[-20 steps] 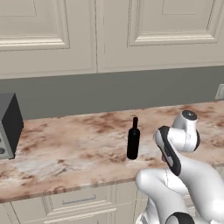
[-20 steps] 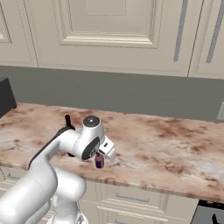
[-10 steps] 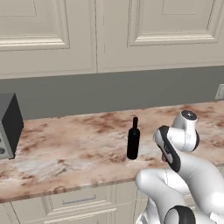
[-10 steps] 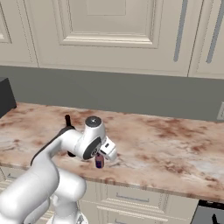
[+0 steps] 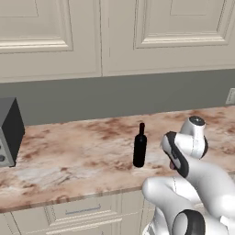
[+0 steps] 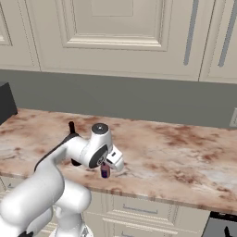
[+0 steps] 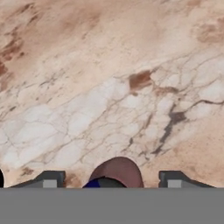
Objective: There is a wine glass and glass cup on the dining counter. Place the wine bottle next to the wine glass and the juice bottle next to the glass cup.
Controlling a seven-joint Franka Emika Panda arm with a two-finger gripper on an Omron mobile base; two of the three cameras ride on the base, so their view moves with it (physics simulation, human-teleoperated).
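Observation:
The juice bottle [image 7: 117, 171], brownish-pink with a purple cap, stands on the marbled worktop [image 5: 69, 156] near its front edge. My gripper [image 7: 111, 179] hangs right over it, open. One fingertip [image 7: 50, 179] is on each side, with a gap to the bottle. From the right base view the juice bottle [image 6: 105, 172] peeks out under the gripper [image 6: 107, 167]. The wine bottle [image 5: 140, 146], tall and black, stands upright to the left of my arm; its neck [image 6: 71, 126] shows behind the arm. The wine glass, the glass cup and the dining counter are out of view.
A dark grey appliance [image 5: 9, 131] sits at the worktop's left end. Cream wall cabinets hang above a grey backsplash with a wall outlet [image 5: 231, 95] at the right. Drawers [image 6: 139, 210] run below the worktop's front edge.
The fingers have drawn a little closer together around the juice bottle. The arm has shifted slightly; both bottles stay where they were.

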